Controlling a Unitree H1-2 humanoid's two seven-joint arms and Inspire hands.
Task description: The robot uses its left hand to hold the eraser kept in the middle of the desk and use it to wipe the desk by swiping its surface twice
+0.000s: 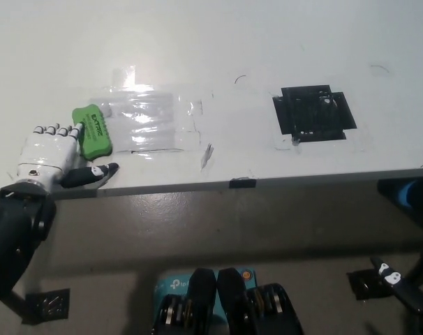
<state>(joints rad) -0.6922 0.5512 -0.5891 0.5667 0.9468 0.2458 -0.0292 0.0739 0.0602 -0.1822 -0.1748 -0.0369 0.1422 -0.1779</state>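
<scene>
at the left of the frame, near the desk's [218, 42] front edge, the white left hand [52, 155] rests on the surface with its fingers open against the near side of the green eraser [93, 130], thumb stretched out toward the right. the eraser lies flat on the left end of a shiny taped patch [145, 120], well apart from the black tape square [313, 113] at the upper right. the eraser looks pushed, not grasped, and wiping seems under way; how many swipes remain cannot be told. at the lower right corner, the right hand [401, 288] hangs below the desk, grip unclear.
</scene>
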